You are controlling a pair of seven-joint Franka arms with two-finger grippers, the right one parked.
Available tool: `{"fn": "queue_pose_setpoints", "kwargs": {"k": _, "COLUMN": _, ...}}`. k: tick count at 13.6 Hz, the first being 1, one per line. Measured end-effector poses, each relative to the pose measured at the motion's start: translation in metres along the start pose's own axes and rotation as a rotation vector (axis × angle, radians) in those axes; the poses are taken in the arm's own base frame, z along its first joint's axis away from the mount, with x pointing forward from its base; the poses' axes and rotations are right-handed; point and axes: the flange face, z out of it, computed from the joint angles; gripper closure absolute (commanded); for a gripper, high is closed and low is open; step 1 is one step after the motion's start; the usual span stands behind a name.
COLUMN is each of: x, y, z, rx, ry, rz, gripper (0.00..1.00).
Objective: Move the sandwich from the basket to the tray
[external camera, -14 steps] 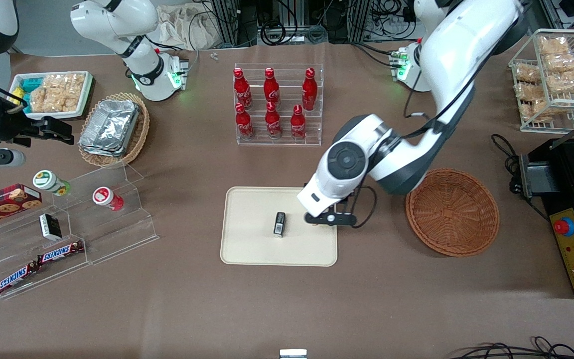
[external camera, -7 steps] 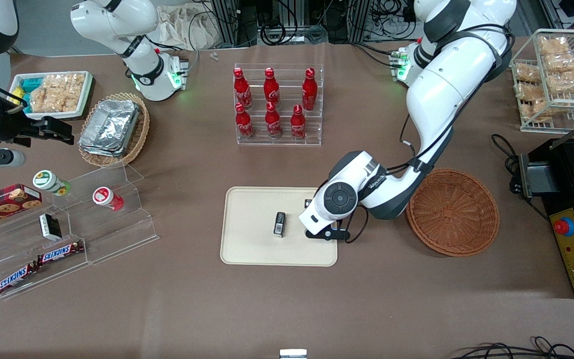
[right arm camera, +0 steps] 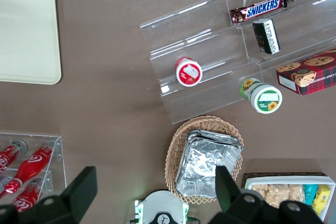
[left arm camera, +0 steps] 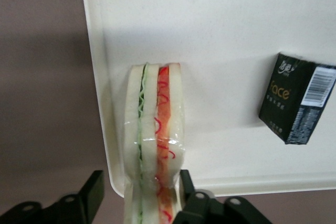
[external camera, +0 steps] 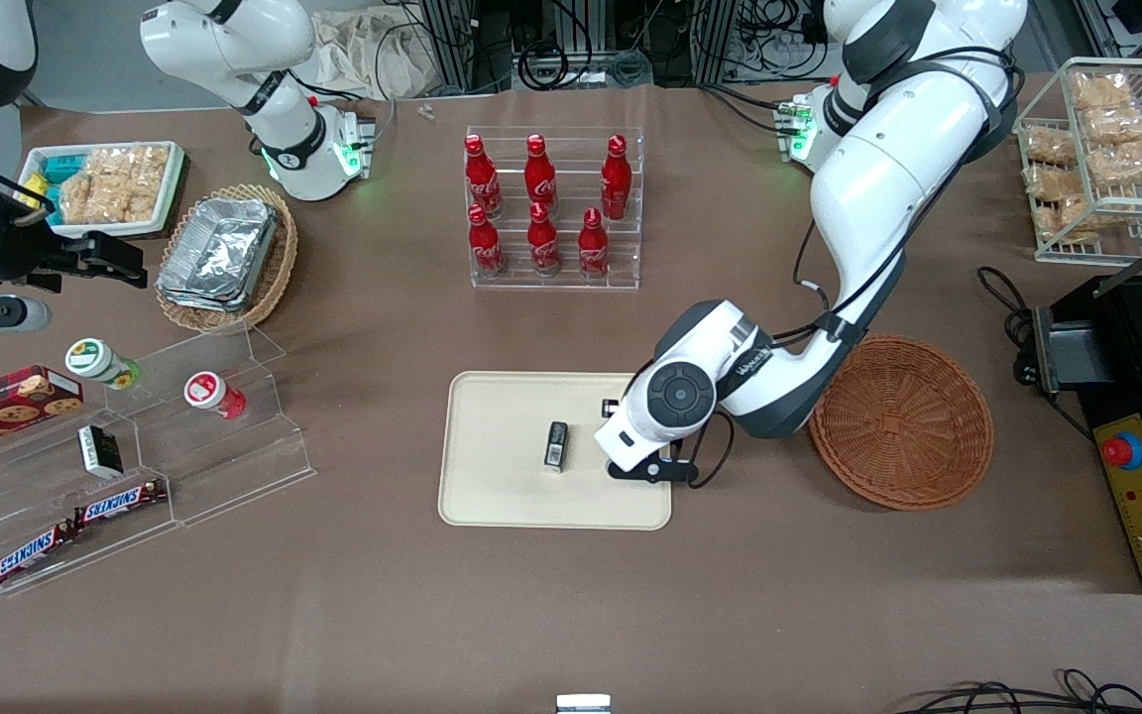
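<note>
The sandwich [left arm camera: 156, 124], white bread with a green and a red filling layer, stands on its edge on the cream tray [left arm camera: 220, 35], just inside the rim. My left gripper [left arm camera: 140, 179] straddles it with the fingers apart: one finger [left arm camera: 185, 179] touches the bread and the other [left arm camera: 94, 190] stands clear of it. In the front view the wrist [external camera: 675, 397] hangs low over the tray [external camera: 502, 496] at the edge nearest the round reddish-brown basket [external camera: 900, 421] and hides the sandwich. The basket holds nothing.
A small black box [external camera: 556, 444] stands on the tray close to the gripper; it also shows in the left wrist view [left arm camera: 296, 98]. A clear rack of red bottles [external camera: 551, 208] stands farther from the camera. A clear stepped shelf [external camera: 135, 446] with snacks lies toward the parked arm's end.
The left arm has dropped its wrist lower over the tray's edge and shifted slightly onto the tray. Since half a second ago it has barely moved.
</note>
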Motion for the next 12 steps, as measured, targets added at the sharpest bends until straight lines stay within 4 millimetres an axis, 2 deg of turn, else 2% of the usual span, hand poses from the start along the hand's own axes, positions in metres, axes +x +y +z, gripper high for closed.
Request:
{"fn": "queue_pose_setpoints", "kwargs": {"k": 3, "x": 0.009, "y": -0.004, "z": -0.023, "rx": -0.012, "ry": 0.038, "rz": -0.014, "gripper": 0.01}}
{"fn": "queue_pose_setpoints", "kwargs": {"k": 5, "x": 0.014, "y": -0.018, "z": -0.058, "rx": 0.009, "ry": 0.069, "rz": -0.036, "gripper": 0.01}}
{"fn": "queue_pose_setpoints", "kwargs": {"k": 7, "x": 0.015, "y": -0.052, "z": -0.104, "rx": 0.054, "ry": 0.079, "rz": -0.082, "gripper": 0.02}}
{"fn": "queue_pose_setpoints", "kwargs": {"k": 9, "x": 0.011, "y": -0.102, "z": -0.157, "rx": 0.064, "ry": 0.118, "rz": -0.134, "gripper": 0.03}}
{"fn": "queue_pose_setpoints", "kwargs": {"k": 12, "x": -0.022, "y": -0.168, "z": -0.219, "rx": 0.066, "ry": 0.155, "rz": -0.164, "gripper": 0.03}}
